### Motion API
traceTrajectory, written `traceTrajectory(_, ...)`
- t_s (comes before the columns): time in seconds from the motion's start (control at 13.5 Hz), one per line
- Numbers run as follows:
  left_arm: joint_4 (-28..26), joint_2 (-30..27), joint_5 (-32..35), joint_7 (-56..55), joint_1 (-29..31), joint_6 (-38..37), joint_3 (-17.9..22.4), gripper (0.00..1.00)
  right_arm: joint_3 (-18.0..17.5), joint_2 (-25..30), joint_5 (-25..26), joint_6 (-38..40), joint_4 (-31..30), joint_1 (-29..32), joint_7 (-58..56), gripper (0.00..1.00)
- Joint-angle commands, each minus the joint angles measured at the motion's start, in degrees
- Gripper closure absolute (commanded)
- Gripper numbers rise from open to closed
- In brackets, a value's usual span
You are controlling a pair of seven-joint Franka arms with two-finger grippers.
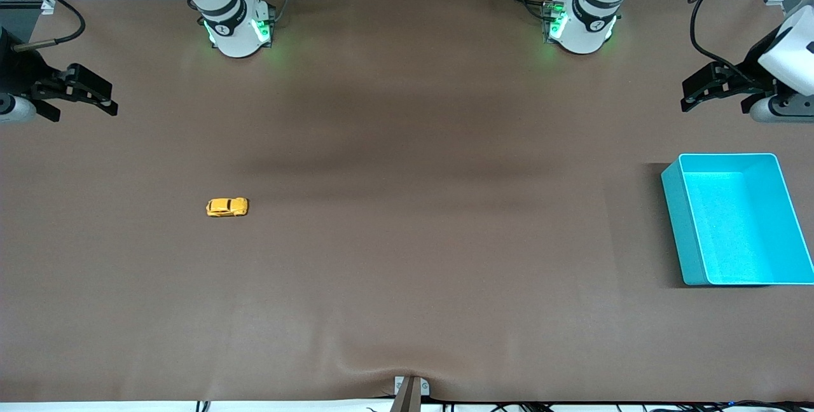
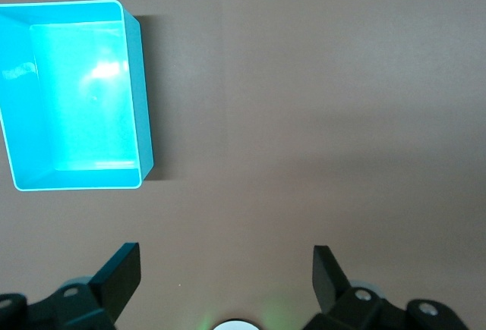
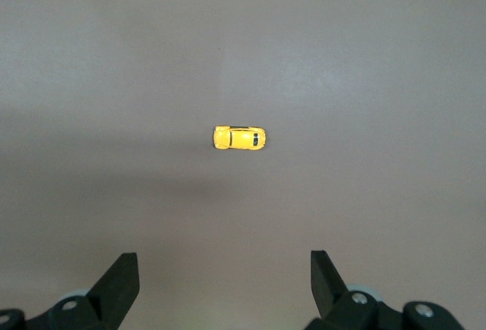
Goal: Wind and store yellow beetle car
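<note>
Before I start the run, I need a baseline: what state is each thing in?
yellow beetle car: on its wheels on the table, untouched.
turquoise bin: upright, empty.
left gripper: fingers open, holding nothing, waiting.
right gripper: fingers open, holding nothing, waiting.

I count one yellow beetle car [image 1: 227, 207] on one brown table [image 1: 407, 285], one turquoise bin [image 1: 690, 253], and my two pincers raised above it: one left gripper [image 1: 699, 95], one right gripper [image 1: 105, 99], each with two fingers spread wide.
</note>
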State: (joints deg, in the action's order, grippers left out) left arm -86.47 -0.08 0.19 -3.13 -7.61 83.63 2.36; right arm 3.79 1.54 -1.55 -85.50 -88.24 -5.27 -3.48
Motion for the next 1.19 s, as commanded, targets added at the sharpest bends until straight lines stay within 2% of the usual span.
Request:
traceTrajectory(0.0,0.17,-0.27,0.07,0.58,0.40,-0.58,0.27,0.00,-0.19,0.13,-0.29,0.51,0.70,0.00,0.66,0.00)
traceTrajectory(1.11,0.25,-0.27,0.25,1.20,0.49,0.30,0.45,0.00,-0.36,0.13,-0.73,0.34,0.79,-0.17,0.66,0.00)
